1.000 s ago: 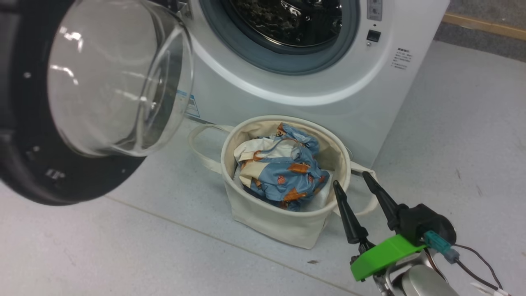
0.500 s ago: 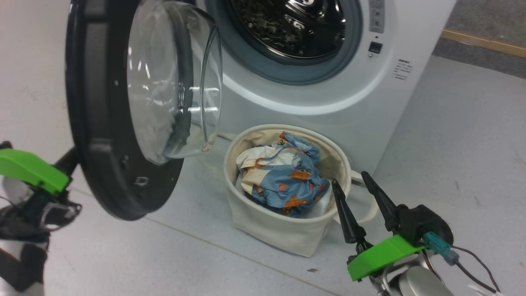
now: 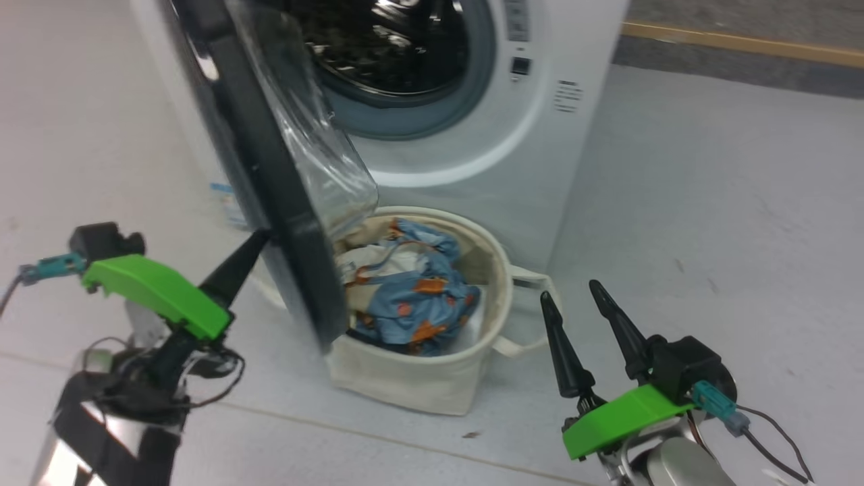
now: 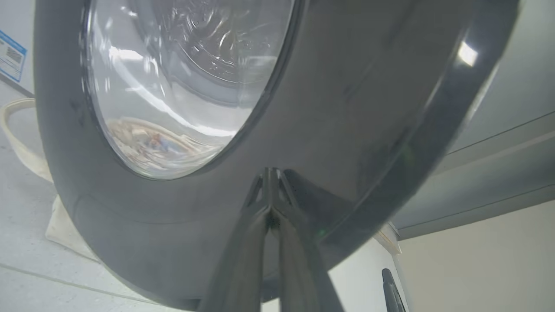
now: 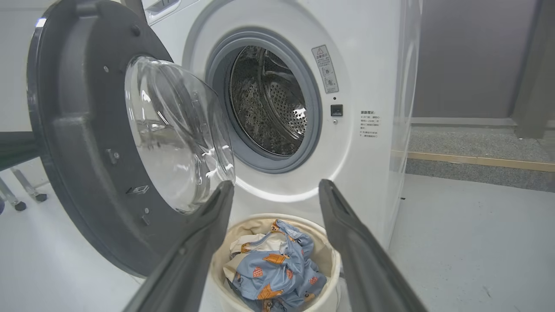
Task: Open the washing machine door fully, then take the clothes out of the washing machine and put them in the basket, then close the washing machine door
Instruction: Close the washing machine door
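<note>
– Is it bright?
– Yes, even white light from overhead. Glare streaks the glass of the washing machine door (image 4: 173,86) just above the left gripper (image 4: 271,173), with one hard spot on the rim up to its right.
– Sharp?
– Not near that gripper. Its fingers (image 4: 243,260) are soft against the lens, and the door's edge smears in the head view. Just past the right gripper (image 5: 276,184) the clothes (image 5: 277,268) are crisp, shadows faint

A pale grey floor (image 3: 709,202) with a thin seam (image 3: 378,437) runs back to a wooden strip (image 3: 742,42) bordered by darker speckled flooring (image 5: 455,141). Behind stands a dark grey wall (image 5: 455,56). Thin metal legs (image 5: 27,185) stand towards the floor's left edge.
</note>
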Available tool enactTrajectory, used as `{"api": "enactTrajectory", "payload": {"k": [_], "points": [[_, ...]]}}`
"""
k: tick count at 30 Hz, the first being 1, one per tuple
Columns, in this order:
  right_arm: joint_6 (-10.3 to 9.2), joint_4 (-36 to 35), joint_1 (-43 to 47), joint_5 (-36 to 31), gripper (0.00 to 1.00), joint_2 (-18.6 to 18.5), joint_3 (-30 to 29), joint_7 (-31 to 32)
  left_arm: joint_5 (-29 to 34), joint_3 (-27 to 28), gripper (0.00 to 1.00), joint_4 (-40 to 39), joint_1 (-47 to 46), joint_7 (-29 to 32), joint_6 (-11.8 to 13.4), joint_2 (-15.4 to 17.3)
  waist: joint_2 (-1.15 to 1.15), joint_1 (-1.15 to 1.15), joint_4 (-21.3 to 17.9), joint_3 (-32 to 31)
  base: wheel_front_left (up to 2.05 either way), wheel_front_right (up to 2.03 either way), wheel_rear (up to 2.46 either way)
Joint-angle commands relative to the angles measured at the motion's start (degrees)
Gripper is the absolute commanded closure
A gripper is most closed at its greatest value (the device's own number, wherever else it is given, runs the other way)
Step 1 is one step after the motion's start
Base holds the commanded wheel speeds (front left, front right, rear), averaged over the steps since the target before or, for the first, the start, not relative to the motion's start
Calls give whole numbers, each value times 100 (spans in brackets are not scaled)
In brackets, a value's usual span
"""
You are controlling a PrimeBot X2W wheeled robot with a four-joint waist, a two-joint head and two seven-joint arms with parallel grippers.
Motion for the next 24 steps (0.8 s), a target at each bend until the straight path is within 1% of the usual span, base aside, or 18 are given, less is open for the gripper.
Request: {"api": "enactTrajectory", "payload": {"k": [1, 5, 8, 9, 10, 11, 12, 13, 14, 15, 16, 24], "points": [[42, -210, -99, -41, 0, 94, 75, -28, 92, 121, 100, -313, -165, -127, -5, 62, 0, 0, -351, 36, 0, 0, 0], [42, -208, -112, -54, 0, 122, 39, -28, 205, 105, 100, -355, -135, -284, -8, 57, 0, 0, -616, 68, 0, 0, 0], [42, -204, -101, -56, 0, 133, 25, -28, 296, 133, 100, -374, -110, -392, -7, 116, 0, 0, -700, 68, 0, 0, 0], [42, -204, -92, -57, 0, 138, 19, -28, 349, 146, 98, -388, -92, -450, -7, 151, 0, 0, -725, 68, 0, 0, 0], [42, -205, -83, -57, 0, 143, 20, -28, 398, 167, 92, -407, -64, -513, -7, 186, 0, 0, -748, 64, 0, 0, 0], [42, -207, -75, -55, 0, 149, 21, -28, 437, 187, 76, -430, -29, -572, -9, 218, 0, 0, -762, 62, 0, 0, 0], [42, -208, -68, -55, 0, 154, 23, -28, 473, 210, 51, -462, 14, -633, -12, 252, 0, 0, -774, 60, 0, 0, 0], [42, -209, -64, -56, 0, 159, 25, -28, 496, 235, 22, -498, 65, -689, -16, 278, 0, 0, -780, 58, 0, 0, 0], [42, -210, -60, -56, 0, 164, 28, -28, 512, 256, 7, -538, 126, -732, -20, 303, 0, 0, -782, 56, 0, 0, 0], [42, -209, -56, -57, 0, 168, 31, -28, 524, 277, 5, -580, 191, -772, -25, 328, 0, 0, -780, 51, 0, 0, 0], [42, -208, -51, -59, 0, 171, 33, -28, 539, 299, 0, -627, 258, -812, -29, 354, 0, 0, -775, 49, 0, 0, 0], [42, -234, -20, -52, 0, 186, 38, -28, 898, 383, 0, -1089, 806, -1347, -60, 550, 0, 0, -654, 37, 0, 0, 0]]}}
